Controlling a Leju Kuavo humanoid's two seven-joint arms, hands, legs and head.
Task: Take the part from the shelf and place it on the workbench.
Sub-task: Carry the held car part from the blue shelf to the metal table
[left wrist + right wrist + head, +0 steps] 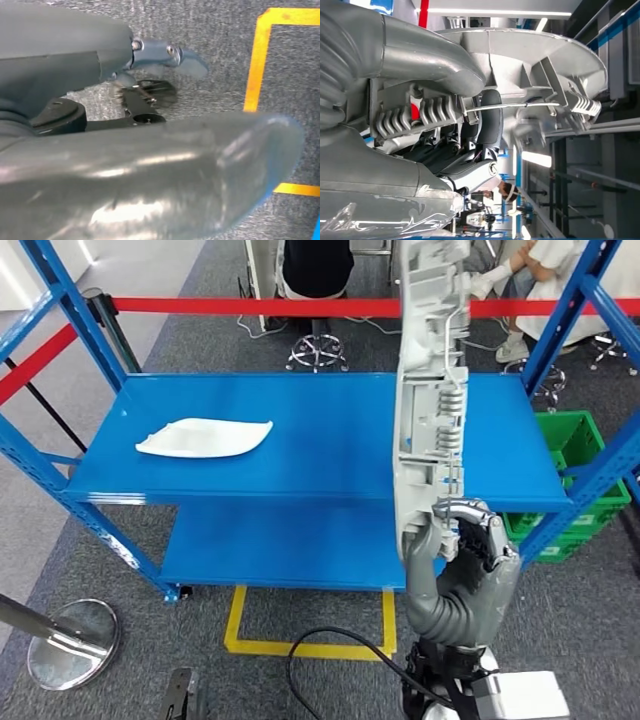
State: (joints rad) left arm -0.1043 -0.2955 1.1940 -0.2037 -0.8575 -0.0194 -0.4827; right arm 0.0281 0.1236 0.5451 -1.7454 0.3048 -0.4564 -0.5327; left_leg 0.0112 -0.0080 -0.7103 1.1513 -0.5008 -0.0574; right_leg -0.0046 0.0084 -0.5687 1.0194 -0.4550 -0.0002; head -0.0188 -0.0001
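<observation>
1. The right hand (pixel 464 550) is gripping the grey part (pixel 430 400) at its lower end, holding it upright in front of the blue shelf (pixel 317 440).
2. Risk: the tall part is overhanging the grip and could be tipping or slipping.
3. Risk: swinging it could be striking the shelf upright (pixel 562 315).
4. The left hand (pixel 166 55) is hanging over the floor, holding nothing; its fingers look apart.

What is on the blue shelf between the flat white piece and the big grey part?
Nothing. In the head view, bare blue shelf runs between the flat white piece and the grey part.
</observation>
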